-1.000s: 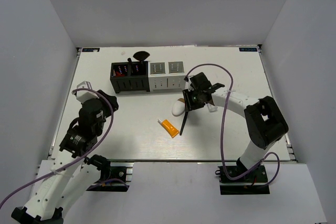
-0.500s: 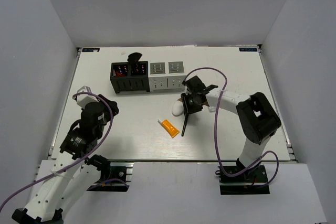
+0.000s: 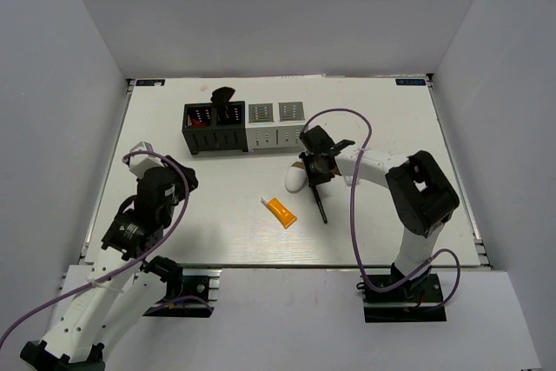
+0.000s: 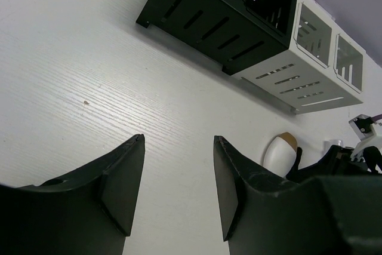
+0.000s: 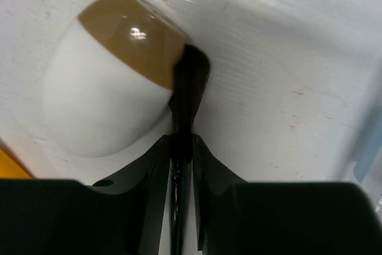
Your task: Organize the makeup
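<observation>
Clamped shut with the right gripper (image 5: 181, 147) on a thin black brush (image 5: 182, 97), bristle end touching the brown tip of the white sponge (image 5: 101, 106), in front of the white box (image 3: 278, 125). Holding nothing in the left gripper (image 4: 179, 183), jaws wide apart, high over the table (image 4: 71, 94) near the black box (image 4: 221, 19). Also down there: orange tube (image 3: 280, 211), near the sponge.
</observation>
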Robot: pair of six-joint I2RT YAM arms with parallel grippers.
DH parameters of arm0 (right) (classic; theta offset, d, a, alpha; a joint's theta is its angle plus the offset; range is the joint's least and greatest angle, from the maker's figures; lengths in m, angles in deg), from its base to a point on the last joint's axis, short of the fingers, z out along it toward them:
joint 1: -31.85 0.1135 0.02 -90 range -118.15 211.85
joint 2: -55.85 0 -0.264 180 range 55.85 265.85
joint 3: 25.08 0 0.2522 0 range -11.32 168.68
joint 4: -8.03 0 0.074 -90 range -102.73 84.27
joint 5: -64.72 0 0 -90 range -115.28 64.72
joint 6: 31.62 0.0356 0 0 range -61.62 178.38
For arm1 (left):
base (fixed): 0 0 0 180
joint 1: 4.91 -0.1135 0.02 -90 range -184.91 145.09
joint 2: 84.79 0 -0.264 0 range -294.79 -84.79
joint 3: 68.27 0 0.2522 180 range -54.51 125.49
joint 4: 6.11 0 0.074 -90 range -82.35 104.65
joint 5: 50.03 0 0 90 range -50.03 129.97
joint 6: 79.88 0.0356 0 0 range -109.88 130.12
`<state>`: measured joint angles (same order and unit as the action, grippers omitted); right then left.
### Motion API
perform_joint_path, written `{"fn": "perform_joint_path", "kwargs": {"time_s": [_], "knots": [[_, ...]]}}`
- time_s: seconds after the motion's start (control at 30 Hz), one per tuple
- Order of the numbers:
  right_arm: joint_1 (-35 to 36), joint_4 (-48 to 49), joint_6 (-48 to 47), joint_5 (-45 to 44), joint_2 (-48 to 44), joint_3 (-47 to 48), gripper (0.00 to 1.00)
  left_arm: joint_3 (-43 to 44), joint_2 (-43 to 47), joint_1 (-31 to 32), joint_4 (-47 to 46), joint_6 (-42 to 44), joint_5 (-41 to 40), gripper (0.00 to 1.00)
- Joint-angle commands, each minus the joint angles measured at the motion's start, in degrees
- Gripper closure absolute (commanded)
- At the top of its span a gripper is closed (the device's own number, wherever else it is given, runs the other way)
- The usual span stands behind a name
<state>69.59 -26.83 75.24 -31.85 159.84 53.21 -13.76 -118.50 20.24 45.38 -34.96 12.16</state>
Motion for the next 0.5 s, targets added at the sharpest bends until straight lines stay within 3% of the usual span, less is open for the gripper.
{"fn": "perform_joint_path", "kwargs": {"time_s": [0.0,0.2,0.27,0.37,0.47], "knots": [[-0.20,-1.84,-2.18,-6.08,-0.88,-2.47,0.74,0.21,0.40,0.08,-0.47,-0.18,0.04,0.40],[-0.64,0.01,-3.94,-5.30,-4.48,-7.22,0.88,-0.85,0.67,0.08,-1.17,-0.27,0.92,0.40],[-0.73,0.10,-4.29,-3.99,-5.71,-7.14,1.00,-0.76,0.58,0.08,-1.35,-0.27,1.36,0.40],[-1.79,1.76,-6.57,-1.61,-9.48,-6.70,1.00,-0.59,0.23,0.08,-1.52,-0.18,2.23,0.40],[-3.36,5.19,-14.89,8.27,-15.27,-5.91,1.00,-1.72,0.40,0.08,-2.31,-0.09,5.21,0.40]]}}
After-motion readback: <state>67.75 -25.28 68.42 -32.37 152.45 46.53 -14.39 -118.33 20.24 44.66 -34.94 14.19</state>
